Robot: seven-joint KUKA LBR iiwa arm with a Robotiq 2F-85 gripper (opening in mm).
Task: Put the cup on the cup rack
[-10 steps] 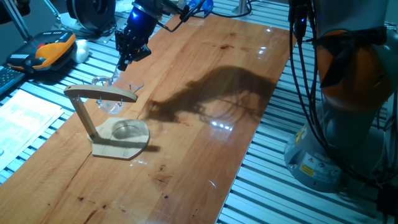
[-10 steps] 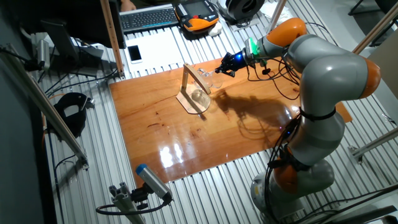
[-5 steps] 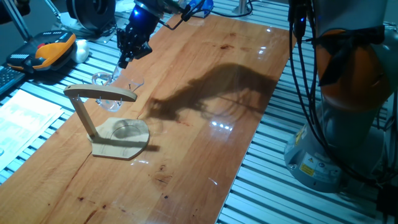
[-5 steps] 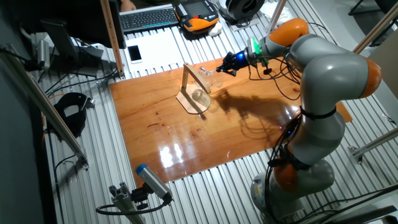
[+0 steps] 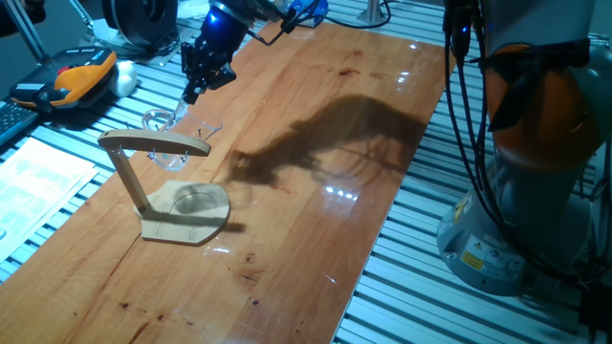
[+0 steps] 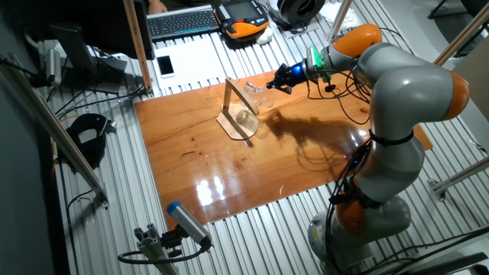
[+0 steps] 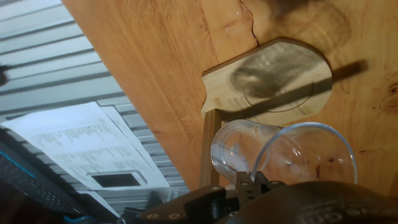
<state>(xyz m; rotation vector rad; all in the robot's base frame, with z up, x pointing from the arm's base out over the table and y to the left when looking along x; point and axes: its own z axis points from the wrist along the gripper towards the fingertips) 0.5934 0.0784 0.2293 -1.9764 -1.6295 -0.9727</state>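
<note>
- Writing: a printed paper sheet [image 7: 87, 149] lies on the slatted surface beside the table; its lines of text are too small to read. A yellow label [image 5: 471, 256] sits on the arm's base, and its text is not legible either.
- Counts: one cup, one cup rack, one arm with one gripper, one wooden table top [image 5: 316, 182].
- Cup [image 5: 163, 129]: clear glass, held off the table just behind the rack's top arm in one fixed view. In the hand view its open rim [image 7: 305, 152] fills the lower right, with the glass body reaching toward the rack's post.
- Cup rack [image 5: 163, 186]: light wood, standing upright on the table, with a flat base bearing a circular groove [image 7: 277, 84], a slanted post, and a horizontal top arm. In the other fixed view it stands near the far edge of the table [image 6: 241, 114].
- Gripper [image 5: 196, 81]: dark, tilted downward toward the cup from above, with blue light on the wrist behind it. The fingers [image 7: 252, 183] appear pressed together on the cup's rim at the bottom of the hand view.
- Surroundings: a keyboard [image 6: 183, 21] and an orange-and-black handheld unit [image 6: 243, 15] lie beyond the table; a dark-screened phone [image 6: 165, 66] rests on the paper near them.
</note>
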